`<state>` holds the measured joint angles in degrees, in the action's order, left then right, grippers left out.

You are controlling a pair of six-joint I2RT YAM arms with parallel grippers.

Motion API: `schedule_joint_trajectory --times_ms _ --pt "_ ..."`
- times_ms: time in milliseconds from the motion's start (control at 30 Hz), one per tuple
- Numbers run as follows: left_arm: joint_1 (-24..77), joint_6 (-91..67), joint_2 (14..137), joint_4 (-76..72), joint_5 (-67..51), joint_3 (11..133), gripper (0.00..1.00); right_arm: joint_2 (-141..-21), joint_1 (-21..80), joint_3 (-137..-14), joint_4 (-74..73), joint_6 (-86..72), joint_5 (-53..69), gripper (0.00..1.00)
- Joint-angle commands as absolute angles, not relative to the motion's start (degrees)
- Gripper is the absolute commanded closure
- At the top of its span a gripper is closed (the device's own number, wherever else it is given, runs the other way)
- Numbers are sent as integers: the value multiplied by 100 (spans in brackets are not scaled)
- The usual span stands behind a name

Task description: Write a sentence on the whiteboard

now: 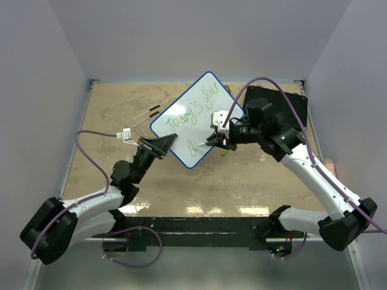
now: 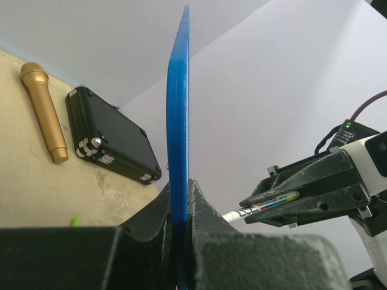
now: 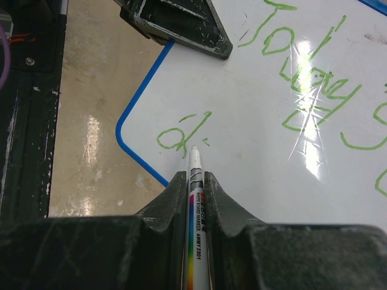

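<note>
The whiteboard (image 1: pixel 199 109) is white with a blue rim and is held tilted above the table. Green writing on it reads "Today's your", with a small "d" lower down. My left gripper (image 1: pixel 162 145) is shut on the board's lower left edge. In the left wrist view the board (image 2: pixel 178 109) shows edge-on between those fingers (image 2: pixel 179 188). My right gripper (image 3: pixel 195 176) is shut on a white marker (image 3: pixel 196 205). The marker's tip rests at the board face (image 3: pixel 260 181), just right of the "d". The right gripper (image 1: pixel 216 142) hovers over the board's lower part.
A black rectangular case (image 1: pixel 284 106) lies at the back right under the right arm, also seen as the case (image 2: pixel 112 136) in the left wrist view. A gold microphone (image 2: pixel 43 112) lies beside it. Two thin dark sticks (image 1: pixel 148 115) lie left of the board. A small green piece (image 1: pixel 226 151) sits near the right gripper.
</note>
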<state>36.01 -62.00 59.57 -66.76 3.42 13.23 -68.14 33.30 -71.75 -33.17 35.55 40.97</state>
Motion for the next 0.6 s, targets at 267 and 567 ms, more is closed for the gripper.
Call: schedule_joint_trajectory --times_ms 267,567 --pt "3560 -6346 5783 -7875 404 1380 100 -6706 3313 -7207 -3182 3516 3990 100" --pt "3551 -6363 5801 -7875 413 1380 100 -6697 3322 -7216 -3199 3604 3771 100"
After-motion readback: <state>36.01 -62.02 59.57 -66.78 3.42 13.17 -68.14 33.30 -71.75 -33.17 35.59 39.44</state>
